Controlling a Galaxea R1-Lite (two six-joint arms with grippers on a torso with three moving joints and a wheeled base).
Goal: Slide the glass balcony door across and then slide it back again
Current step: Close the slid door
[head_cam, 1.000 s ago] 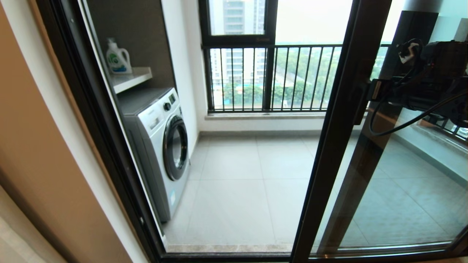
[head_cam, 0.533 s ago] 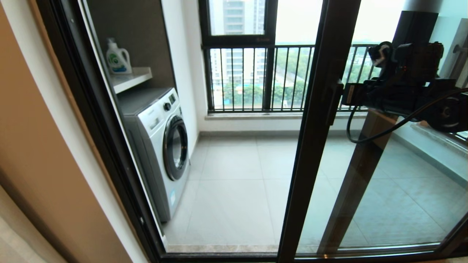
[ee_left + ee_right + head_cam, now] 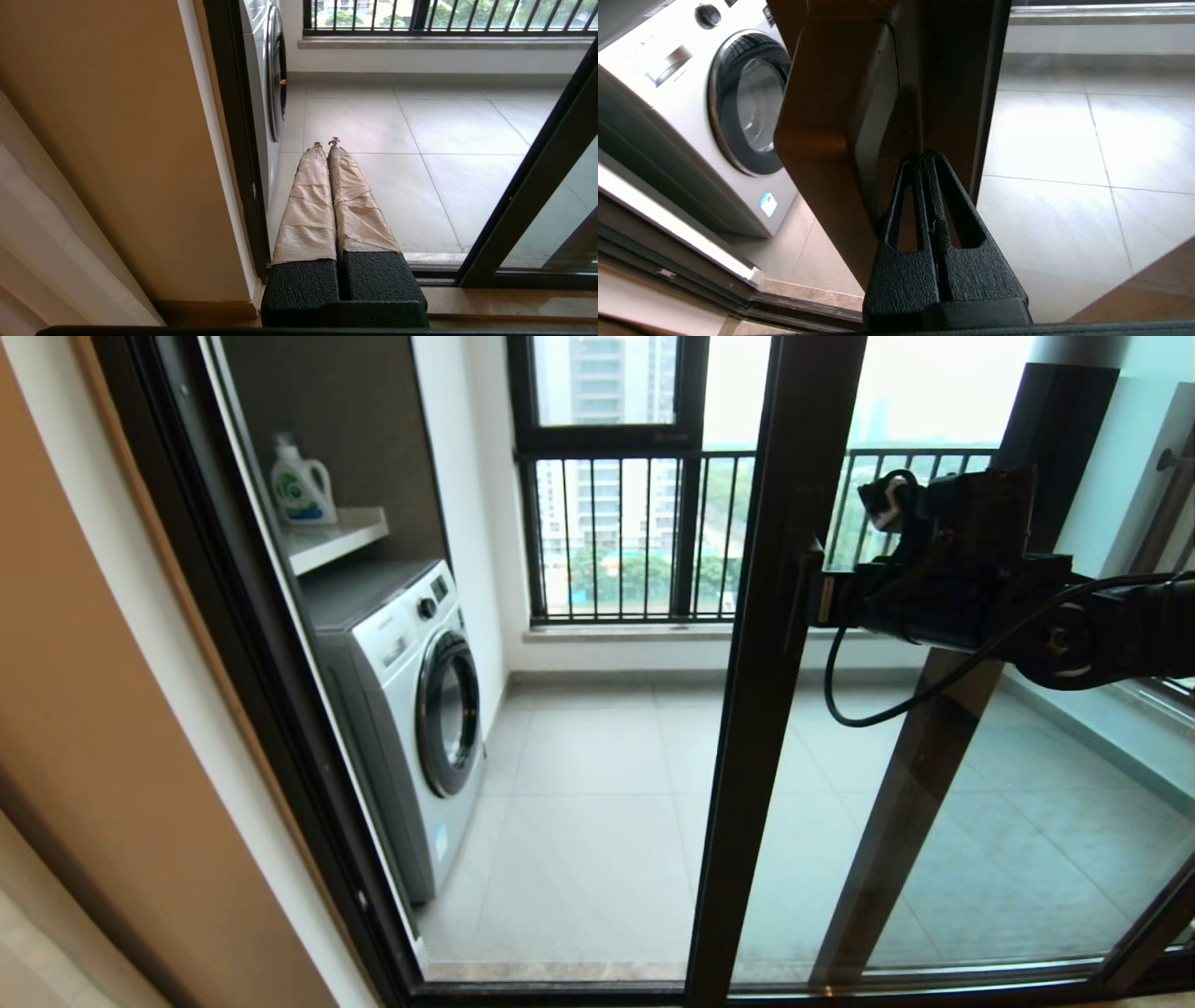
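Observation:
The glass balcony door (image 3: 767, 691) stands part-way across the opening, its dark brown edge post running from ceiling to floor. My right gripper (image 3: 815, 601) is at the bar handle (image 3: 803, 581) on that post, at about mid height. In the right wrist view the gripper (image 3: 924, 156) is shut with nothing between its fingers, its tips tucked in between the brown bar handle (image 3: 831, 107) and the post (image 3: 952, 70). My left gripper (image 3: 325, 142) is shut, its fingers wrapped in beige paper, and hangs low by the left door jamb (image 3: 233, 140). It does not show in the head view.
A white washing machine (image 3: 411, 709) stands just inside the balcony at the left, under a shelf (image 3: 331, 537) with a detergent bottle (image 3: 301, 483). A window with black railing bars (image 3: 616, 537) is at the back. A second dark post (image 3: 934, 756) shows behind the door's glass.
The door's edge post and my right arm have moved to the left together, and the open gap beside the washing machine has narrowed. The left arm has stayed where it was.

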